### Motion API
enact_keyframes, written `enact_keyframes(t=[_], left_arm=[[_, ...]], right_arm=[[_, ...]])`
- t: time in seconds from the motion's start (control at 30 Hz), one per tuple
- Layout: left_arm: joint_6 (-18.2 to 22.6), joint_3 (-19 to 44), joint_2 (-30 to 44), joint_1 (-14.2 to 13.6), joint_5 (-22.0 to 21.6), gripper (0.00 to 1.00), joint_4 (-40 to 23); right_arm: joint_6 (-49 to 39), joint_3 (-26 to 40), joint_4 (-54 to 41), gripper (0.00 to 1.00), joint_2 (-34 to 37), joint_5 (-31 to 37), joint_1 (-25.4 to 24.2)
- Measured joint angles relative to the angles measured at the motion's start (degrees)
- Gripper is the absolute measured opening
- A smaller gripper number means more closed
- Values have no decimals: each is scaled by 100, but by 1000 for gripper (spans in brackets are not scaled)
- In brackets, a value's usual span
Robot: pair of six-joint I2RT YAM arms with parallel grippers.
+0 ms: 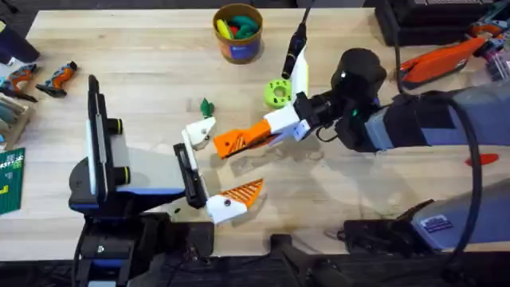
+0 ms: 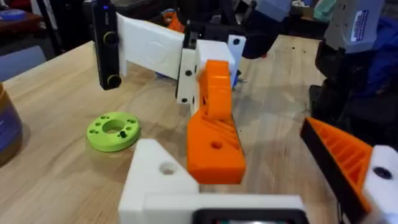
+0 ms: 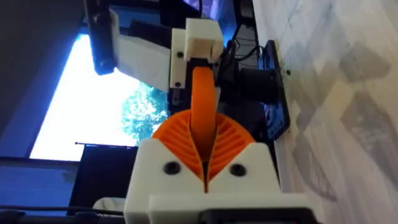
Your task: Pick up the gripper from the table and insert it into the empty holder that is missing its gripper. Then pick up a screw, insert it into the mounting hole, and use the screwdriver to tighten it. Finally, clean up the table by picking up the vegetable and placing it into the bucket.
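My right gripper (image 1: 280,126) is shut on the gripper (image 1: 239,142), an orange block held level just above the table. Its free end meets the holder (image 1: 199,132), the bare white finger of my left gripper (image 1: 217,169). My left gripper stands open, and its other finger carries an orange ribbed pad (image 1: 243,191). In the left wrist view the orange gripper (image 2: 214,137) lies against the holder (image 2: 158,180). The vegetable (image 1: 206,105) lies just behind the holder. The bucket (image 1: 237,33) stands at the back centre. The screwdriver is just right of the bucket.
A lime-green ring (image 1: 277,93) with holes lies by my right wrist. Small orange and black tools (image 1: 56,77) sit at the far left, and an orange tool (image 1: 446,56) at the far right. The bucket holds several coloured items.
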Motion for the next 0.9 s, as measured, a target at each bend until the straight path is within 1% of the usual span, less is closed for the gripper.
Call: enact_keyframes(t=[0.1,0.33,0.57,0.9], left_arm=[[0,0,-1,0,0,986,0],[0,0,-1,0,0,986,0],[0,0,-1,0,0,986,0],[0,0,-1,0,0,986,0]], right_arm=[[217,-2,197,9,0,110,0],[581,-9,255,9,0,230,0],[605,-17,480,9,0,301,2],[690,-31,481,9,0,366,4]])
